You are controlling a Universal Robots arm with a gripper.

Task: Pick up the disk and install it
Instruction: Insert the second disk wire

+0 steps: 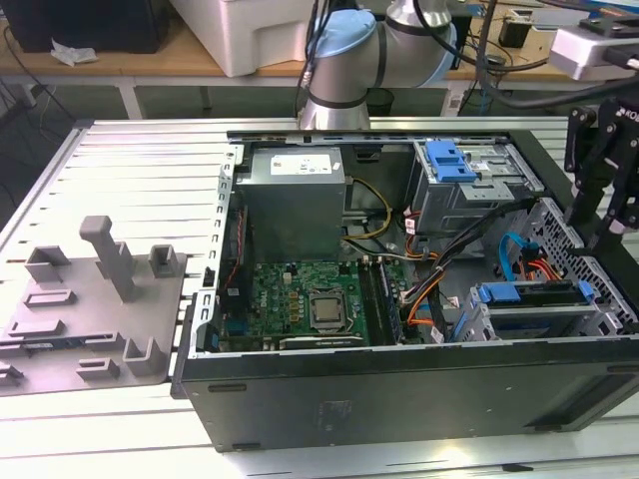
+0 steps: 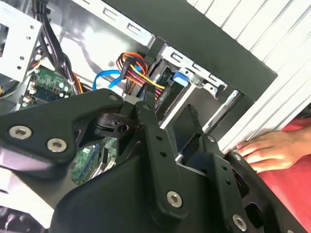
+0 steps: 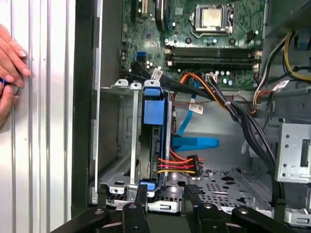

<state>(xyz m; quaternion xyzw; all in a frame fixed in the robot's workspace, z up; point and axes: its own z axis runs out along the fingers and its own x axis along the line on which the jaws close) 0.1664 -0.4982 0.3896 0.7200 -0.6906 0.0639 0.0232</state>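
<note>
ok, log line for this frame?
gripper: open, empty | disk: in drive cage | hand: on table beside case

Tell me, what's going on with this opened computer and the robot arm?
A robot arm's gripper hangs over the open computer case, at the exterior view's right, above the metal drive cage. A disk with blue plastic rails sits in that cage, with orange and red cables close by. The fingers hold nothing. A person's hand rests on the ribbed table beside the case.
</note>
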